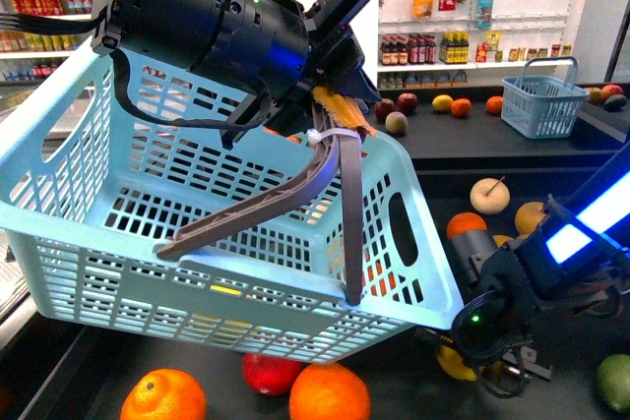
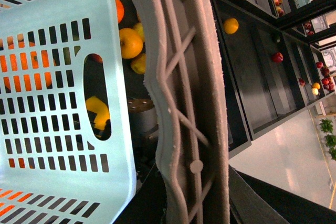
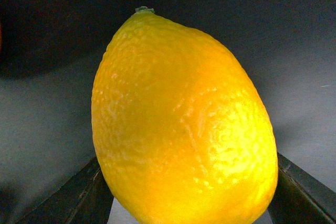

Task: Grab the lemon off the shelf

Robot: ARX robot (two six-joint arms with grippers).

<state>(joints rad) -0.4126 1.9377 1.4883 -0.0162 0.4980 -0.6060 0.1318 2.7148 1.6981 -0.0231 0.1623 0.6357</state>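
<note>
The right gripper [image 1: 484, 365] has its fingers [image 3: 79, 195] pressed against both flanks of the lemon [image 3: 184, 119], at the lower tier of the shelf [image 1: 463, 142]. The left gripper [image 1: 331, 107] clamps the basket handle [image 1: 295, 189].

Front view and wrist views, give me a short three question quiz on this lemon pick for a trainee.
1. True or false: the left end effector holds the basket by its handle.
2. Which fruit fills the right wrist view? A lime, B lemon, C orange.
3. Fill in: the lemon sits ___ the fingers of the right end effector.
Key: 1 true; 2 B; 3 between.
</note>
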